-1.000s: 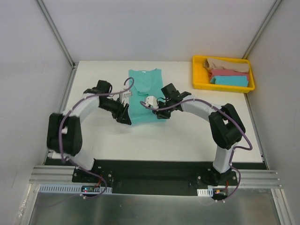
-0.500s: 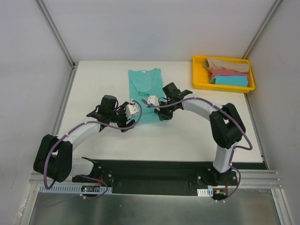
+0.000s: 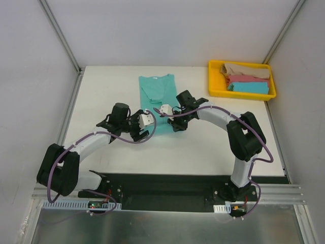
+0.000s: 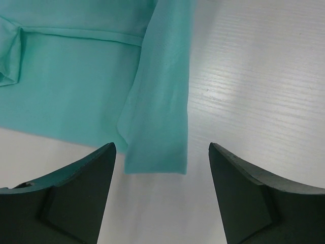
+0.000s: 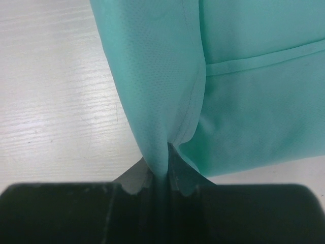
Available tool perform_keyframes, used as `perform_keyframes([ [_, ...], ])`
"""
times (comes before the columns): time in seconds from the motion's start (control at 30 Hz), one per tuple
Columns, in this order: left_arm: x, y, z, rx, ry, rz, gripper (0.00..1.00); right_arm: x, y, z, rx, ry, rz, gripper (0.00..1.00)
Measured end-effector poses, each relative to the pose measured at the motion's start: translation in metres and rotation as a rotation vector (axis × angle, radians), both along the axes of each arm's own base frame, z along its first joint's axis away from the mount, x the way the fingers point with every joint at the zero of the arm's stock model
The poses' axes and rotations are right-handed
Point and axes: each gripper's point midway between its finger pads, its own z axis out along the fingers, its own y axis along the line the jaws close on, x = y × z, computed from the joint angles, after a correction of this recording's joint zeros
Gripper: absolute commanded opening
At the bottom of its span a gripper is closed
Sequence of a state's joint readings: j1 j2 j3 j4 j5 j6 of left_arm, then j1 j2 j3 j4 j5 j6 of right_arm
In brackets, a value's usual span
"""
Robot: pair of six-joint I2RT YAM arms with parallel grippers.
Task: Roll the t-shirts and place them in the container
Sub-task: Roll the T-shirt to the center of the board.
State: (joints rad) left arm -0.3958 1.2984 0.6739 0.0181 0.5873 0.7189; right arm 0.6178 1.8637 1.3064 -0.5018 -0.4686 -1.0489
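- Swinging its elbow in toward the near edge over the last second, the left arm now brings the left hand to the near left corner of the sea-green t-shirt, with its jaws spread wide and holding nothing.
- From the left wrist, that corner, a folded-over strip of the shirt, lies straight ahead on the worktop, between the two fingertips and not yet touched.
- Just right of it, the right hand stays pinched tight on a lifted fold at the shirt's near right edge.
- The shirt's long axis runs near to far, hem toward the arms and collar away, so a roll would likely start at this hem, and the left hand needs only a short drop to match the right.
- Far right, the yellow tray holds the beige t-shirt, pink t-shirt and bright blue t-shirt, well apart from both hands.
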Motion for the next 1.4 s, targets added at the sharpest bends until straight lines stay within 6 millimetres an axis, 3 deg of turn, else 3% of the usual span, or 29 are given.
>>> perform_keyframes([
  [0.17,-0.008,-0.011,-0.023,0.03,0.053,-0.051,0.64,-0.003,-0.002,-0.002,-0.005,0.015,-0.01,0.11],
  [0.23,-0.012,-0.015,-0.032,0.05,0.072,-0.074,0.56,-0.003,-0.002,-0.003,-0.005,0.017,-0.013,0.11],
  [0.27,-0.012,-0.016,-0.036,0.058,0.081,-0.08,0.45,-0.003,-0.002,-0.003,-0.006,0.018,-0.014,0.11],
  [0.33,-0.012,-0.015,-0.04,0.071,0.09,-0.084,0.34,-0.004,-0.002,-0.003,-0.006,0.019,-0.014,0.11],
  [0.37,-0.01,-0.015,-0.041,0.076,0.087,-0.087,0.26,-0.004,-0.002,-0.003,-0.006,0.019,-0.014,0.11],
  [0.5,-0.009,-0.016,-0.035,0.081,0.114,-0.085,0.12,-0.008,-0.003,-0.004,-0.009,0.036,-0.006,0.11],
  [0.63,-0.018,-0.024,-0.022,0.065,0.22,-0.119,0.01,-0.027,-0.01,-0.002,-0.029,0.117,0.023,0.1],
  [0.87,-0.055,-0.034,-0.003,0.011,0.47,-0.205,0.0,-0.058,-0.028,0.022,-0.046,0.294,0.08,0.08],
  [1.07,-0.079,-0.033,-0.013,0.004,0.652,-0.216,0.0,-0.09,-0.038,0.024,-0.076,0.492,0.126,0.07],
  [1.23,-0.081,-0.031,-0.025,0.02,0.761,-0.187,0.0,-0.101,-0.039,0.015,-0.079,0.641,0.115,0.07],
  [1.4,-0.07,-0.033,-0.029,0.029,0.812,-0.16,0.0,-0.093,-0.039,0.01,-0.068,0.712,0.079,0.06],
])
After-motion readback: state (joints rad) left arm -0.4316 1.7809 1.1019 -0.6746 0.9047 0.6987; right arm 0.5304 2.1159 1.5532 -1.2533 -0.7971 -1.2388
